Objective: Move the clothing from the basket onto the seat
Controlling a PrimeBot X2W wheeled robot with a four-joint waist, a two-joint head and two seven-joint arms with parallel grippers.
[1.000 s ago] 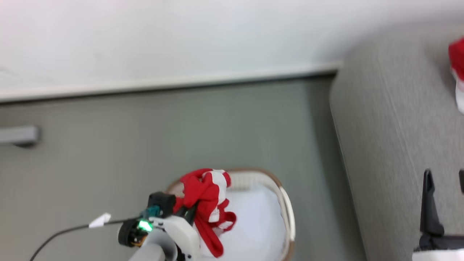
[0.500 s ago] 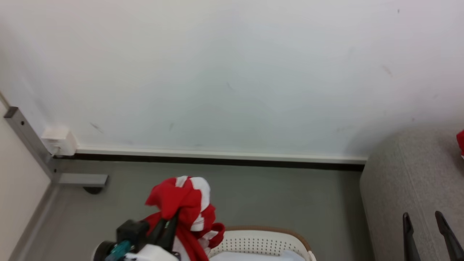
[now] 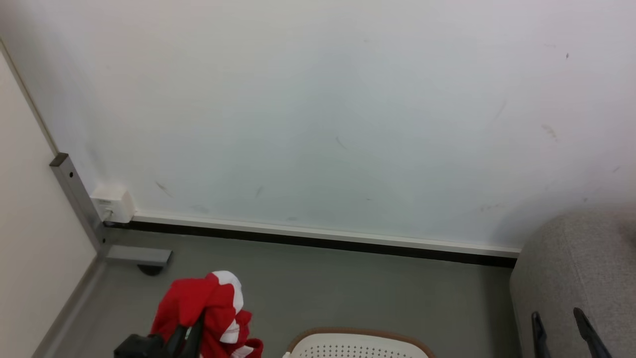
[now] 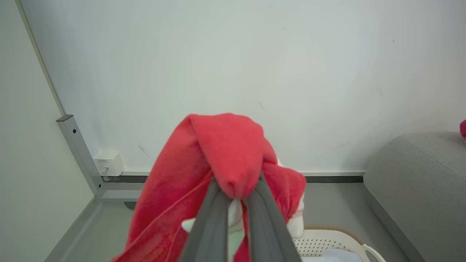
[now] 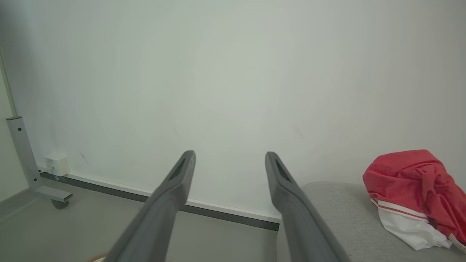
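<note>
My head camera has tipped upward since a second ago (more wall, less floor in view). At the left, the left gripper [image 4: 236, 189] has its fingers clamped on a red garment [image 4: 225, 145], which hangs bunched above the floor. It overlapped the basket [image 3: 357, 344] before; now it sits left of the rim with floor between them. Right of the basket stands the grey seat [image 3: 571, 268], and the right gripper [image 3: 555, 318] is in front of it with its fingers spread apart around nothing. A second red garment [image 5: 407, 174] lies on the seat, farther right.
</note>
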